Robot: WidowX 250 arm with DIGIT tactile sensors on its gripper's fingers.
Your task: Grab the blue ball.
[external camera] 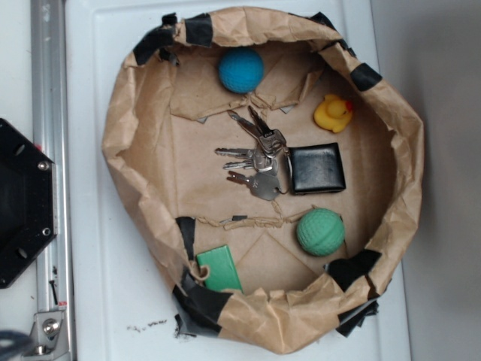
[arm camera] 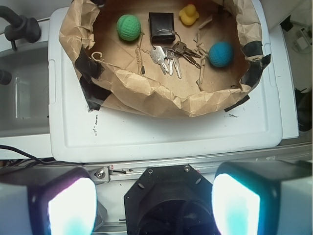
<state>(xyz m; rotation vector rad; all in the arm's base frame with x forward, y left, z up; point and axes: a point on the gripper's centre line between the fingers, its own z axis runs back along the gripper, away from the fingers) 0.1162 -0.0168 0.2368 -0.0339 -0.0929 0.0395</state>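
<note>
The blue ball [external camera: 241,70] [arm camera: 220,54] rests on the paper floor of the brown paper basin [external camera: 120,143] [arm camera: 146,95], close to its wall, untouched. Near it lies a bunch of keys [external camera: 258,162] [arm camera: 168,56], touching a black wallet [external camera: 318,168] [arm camera: 161,25]. A yellow rubber duck [external camera: 334,113] [arm camera: 189,14] sits beyond the wallet. The green ball [external camera: 320,232] [arm camera: 128,27] lies well apart from the blue ball, on the far side of the keys. A green card [external camera: 220,269] leans at the basin's edge. The basin stands on a white bench [external camera: 98,301] [arm camera: 161,132]. The pincer [arm camera: 154,205] hangs well clear of the basin, its 2 fingers [arm camera: 71,205] spread wide apart, holding nothing.
</note>
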